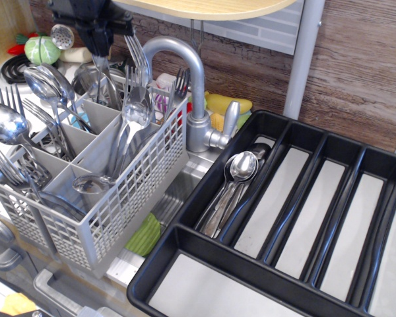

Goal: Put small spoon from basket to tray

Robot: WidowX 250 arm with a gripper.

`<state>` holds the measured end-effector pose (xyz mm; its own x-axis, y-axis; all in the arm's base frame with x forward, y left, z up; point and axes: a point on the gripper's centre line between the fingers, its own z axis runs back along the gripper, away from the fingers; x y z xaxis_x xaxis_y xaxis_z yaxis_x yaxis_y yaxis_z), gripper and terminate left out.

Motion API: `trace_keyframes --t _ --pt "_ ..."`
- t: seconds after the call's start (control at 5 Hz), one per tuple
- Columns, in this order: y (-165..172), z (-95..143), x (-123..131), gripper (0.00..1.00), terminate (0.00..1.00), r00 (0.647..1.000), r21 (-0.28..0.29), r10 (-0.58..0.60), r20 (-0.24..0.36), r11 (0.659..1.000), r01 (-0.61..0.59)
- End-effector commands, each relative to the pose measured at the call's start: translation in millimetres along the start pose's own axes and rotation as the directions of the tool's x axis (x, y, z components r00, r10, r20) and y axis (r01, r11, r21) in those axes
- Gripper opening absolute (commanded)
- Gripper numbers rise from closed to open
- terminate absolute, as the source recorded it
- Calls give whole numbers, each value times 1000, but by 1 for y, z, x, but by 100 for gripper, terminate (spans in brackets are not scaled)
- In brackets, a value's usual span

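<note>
My gripper (99,47) is at the top left, above the back compartments of the light grey basket (135,191). It is shut on the slim handle of the small spoon (105,78), which hangs down from the fingers into the basket's back row. The spoon's bowl is hidden among the other cutlery. The black tray (185,232) lies to the right, with long compartments and pale bottoms. Several small spoons (239,170) lie in its leftmost long compartment.
Big spoons (46,82) and forks (137,56) stand up out of the basket around the gripper. A curved steel faucet (188,66) rises between basket and tray. A wooden shelf (204,6) hangs overhead. A grey post (303,53) stands behind the tray.
</note>
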<state>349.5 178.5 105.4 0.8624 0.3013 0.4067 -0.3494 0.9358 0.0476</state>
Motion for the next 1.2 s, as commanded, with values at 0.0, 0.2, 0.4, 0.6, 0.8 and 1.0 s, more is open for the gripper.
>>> trace_keyframes --t 0.0,0.2,0.4,0.6,0.8,1.0 --pt "-19 69 17 0 0 986 52 6 164 999 -14" --pt "-33 95 16 0 0 985 87 11 172 996 -26" --pt "-59 120 17 0 0 988 100 36 152 994 -52" --pt "-90 123 10 0 0 988 112 64 141 991 -80" --pt "-120 116 -2 0 0 983 66 140 117 987 -148" --pt "-134 116 -12 0 0 977 43 191 96 980 -196"
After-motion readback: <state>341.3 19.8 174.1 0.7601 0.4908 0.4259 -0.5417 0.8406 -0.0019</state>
